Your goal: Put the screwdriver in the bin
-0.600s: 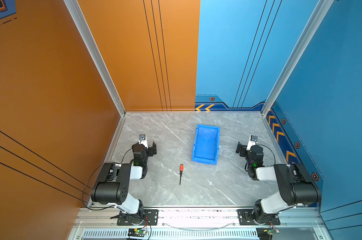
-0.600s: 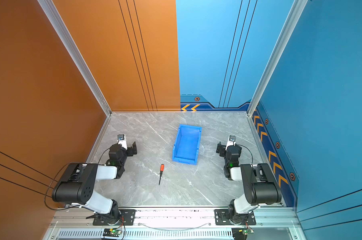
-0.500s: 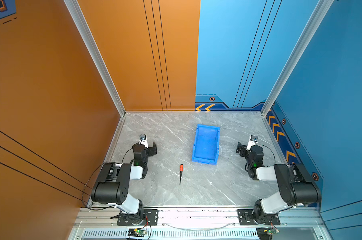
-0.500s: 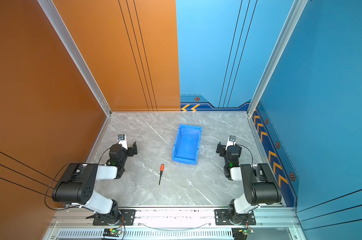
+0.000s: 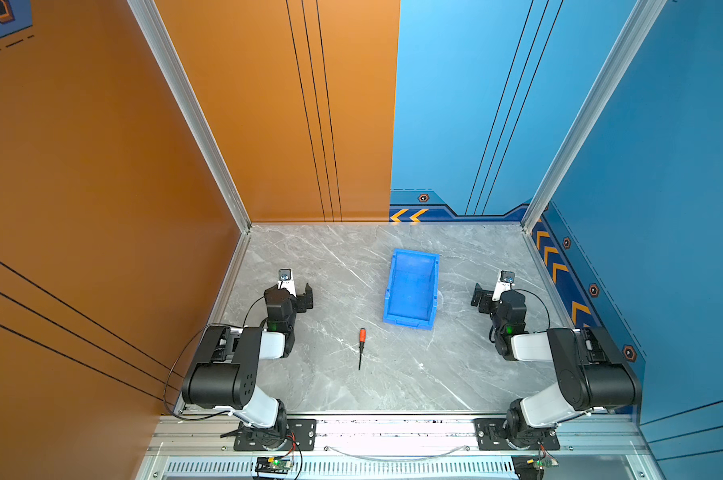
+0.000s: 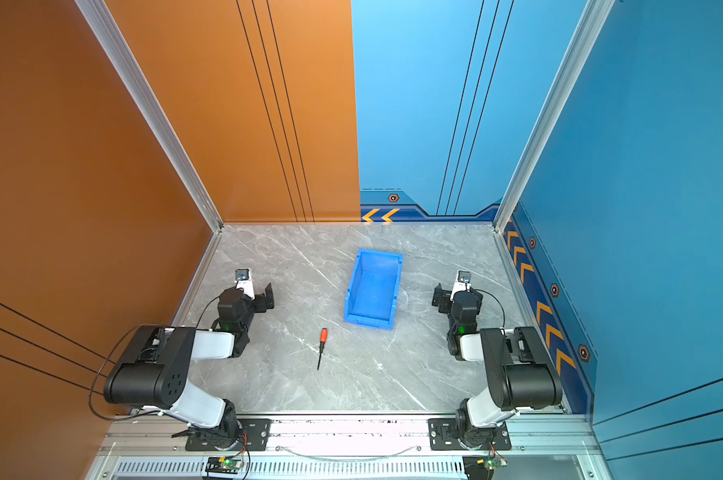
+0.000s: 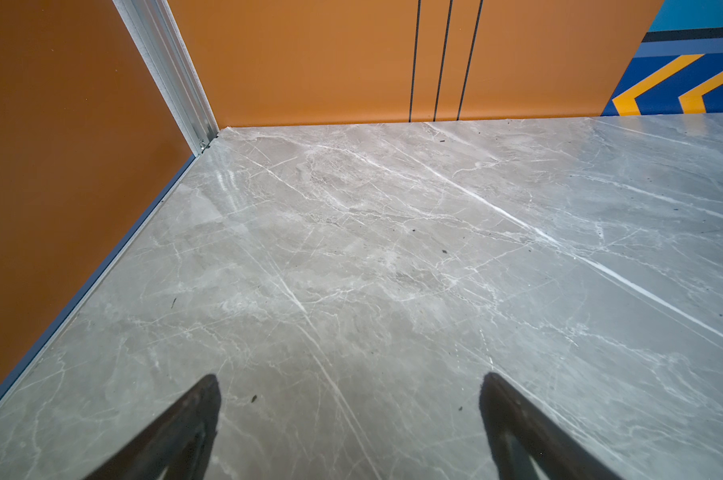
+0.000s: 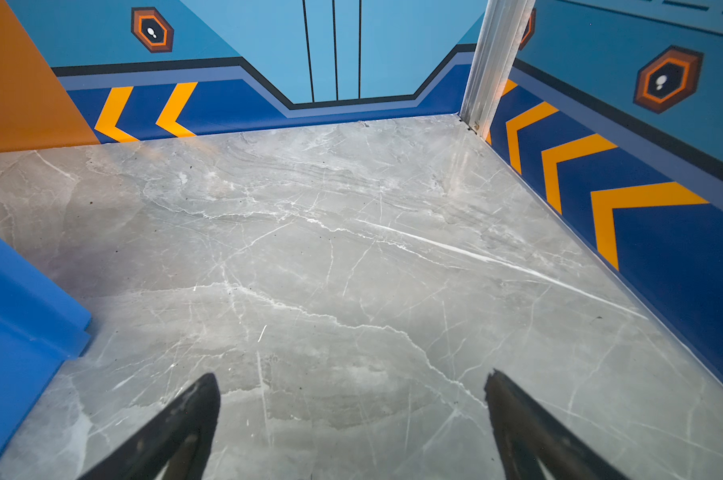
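Note:
The screwdriver (image 5: 361, 345) (image 6: 322, 346), with a red-orange handle and thin black shaft, lies flat on the grey marble table, handle toward the bin. The blue open-top bin (image 5: 412, 288) (image 6: 373, 286) stands just beyond it, slightly right; nothing shows inside it. My left gripper (image 5: 299, 296) (image 6: 260, 296) (image 7: 350, 384) rests at the left, open and holding nothing, well apart from the screwdriver. My right gripper (image 5: 485, 296) (image 6: 443, 296) (image 8: 351, 382) rests at the right, open with nothing between its fingers, and an edge of the bin (image 8: 14, 316) shows beside it. Neither wrist view shows the screwdriver.
An orange wall (image 5: 102, 187) bounds the left side and part of the back, blue walls (image 5: 663, 208) the rest. An aluminium rail (image 5: 393, 432) with both arm bases runs along the front edge. Bare marble (image 5: 393, 386) lies around the screwdriver.

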{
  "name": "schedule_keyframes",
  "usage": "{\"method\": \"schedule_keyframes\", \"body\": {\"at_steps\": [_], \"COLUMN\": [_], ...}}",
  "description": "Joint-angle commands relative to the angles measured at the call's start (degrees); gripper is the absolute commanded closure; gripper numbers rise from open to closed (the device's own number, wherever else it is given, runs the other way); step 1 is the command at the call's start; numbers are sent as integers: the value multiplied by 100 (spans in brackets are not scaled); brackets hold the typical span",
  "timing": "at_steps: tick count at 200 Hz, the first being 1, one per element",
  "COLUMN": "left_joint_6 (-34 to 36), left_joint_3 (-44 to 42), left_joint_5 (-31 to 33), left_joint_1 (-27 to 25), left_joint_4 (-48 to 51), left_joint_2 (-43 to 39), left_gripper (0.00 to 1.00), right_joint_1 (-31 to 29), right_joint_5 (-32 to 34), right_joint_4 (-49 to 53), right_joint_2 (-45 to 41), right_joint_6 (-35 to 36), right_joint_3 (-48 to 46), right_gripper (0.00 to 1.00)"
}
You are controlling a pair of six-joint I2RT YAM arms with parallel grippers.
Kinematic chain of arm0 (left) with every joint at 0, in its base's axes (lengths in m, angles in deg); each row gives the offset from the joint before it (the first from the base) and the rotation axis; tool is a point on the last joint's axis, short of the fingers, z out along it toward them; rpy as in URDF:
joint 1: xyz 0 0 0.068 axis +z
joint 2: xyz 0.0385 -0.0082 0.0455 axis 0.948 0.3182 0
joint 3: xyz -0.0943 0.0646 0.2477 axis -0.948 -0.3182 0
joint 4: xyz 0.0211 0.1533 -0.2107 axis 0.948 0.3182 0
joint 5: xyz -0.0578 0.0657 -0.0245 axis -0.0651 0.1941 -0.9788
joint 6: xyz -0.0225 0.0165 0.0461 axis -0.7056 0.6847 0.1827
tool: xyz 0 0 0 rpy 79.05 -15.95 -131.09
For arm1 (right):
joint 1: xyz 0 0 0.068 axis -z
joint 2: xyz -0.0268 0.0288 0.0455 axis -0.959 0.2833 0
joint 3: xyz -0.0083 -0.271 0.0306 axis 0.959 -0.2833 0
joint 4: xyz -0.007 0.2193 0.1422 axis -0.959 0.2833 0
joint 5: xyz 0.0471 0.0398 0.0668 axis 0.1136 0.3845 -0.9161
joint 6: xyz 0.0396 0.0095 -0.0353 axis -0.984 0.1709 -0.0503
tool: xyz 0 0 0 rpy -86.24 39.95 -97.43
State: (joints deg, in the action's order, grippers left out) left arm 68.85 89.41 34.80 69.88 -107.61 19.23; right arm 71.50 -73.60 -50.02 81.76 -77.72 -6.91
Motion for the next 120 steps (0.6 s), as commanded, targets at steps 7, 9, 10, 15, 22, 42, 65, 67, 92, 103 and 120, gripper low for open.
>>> {"method": "schedule_keyframes", "body": {"at_steps": [7, 9, 10, 15, 22, 42, 65, 67, 92, 103, 120], "left_joint_6": [42, 48, 49, 45, 49, 49, 47, 49, -3, -10, -155], "left_joint_3": [-13, -12, -12, -14, -14, -7, 3, 3, 96, 195, 401], "left_joint_5": [-26, -25, -25, -25, -28, -34, 73, 89, 204, 262, 281], "left_joint_1": [-39, -38, -37, -37, -36, -24, -44, -50, -46, -71, -85], "left_joint_4": [47, 42, 43, 45, 51, 52, 68, 74, 468, 884, 1791], "left_joint_2": [50, 49, 48, 50, 46, 47, 28, 24, -266, -529, -1002], "left_gripper": [2, 2, 2, 2, 2, 2, 2, 2, 2, 2, 2], "right_joint_1": [-15, -15, -15, -15, -15, -11, -24, -29, -152, -229, -350], "right_joint_5": [41, 39, 39, 44, 46, 43, 62, 71, 66, 146, 135], "right_joint_4": [76, 79, 80, 81, 80, 86, 77, 80, 654, 908, 1394], "right_joint_2": [26, 26, 26, 26, 26, 24, 26, 24, -307, -517, -931], "right_joint_6": [63, 60, 62, 65, 63, 63, 60, 68, 223, 289, 412], "right_joint_3": [104, 104, 104, 102, 105, 104, 104, 109, 278, 313, 388], "right_gripper": [0, 0, 0, 0, 0, 0, 0, 0, 0, 0, 0]}}
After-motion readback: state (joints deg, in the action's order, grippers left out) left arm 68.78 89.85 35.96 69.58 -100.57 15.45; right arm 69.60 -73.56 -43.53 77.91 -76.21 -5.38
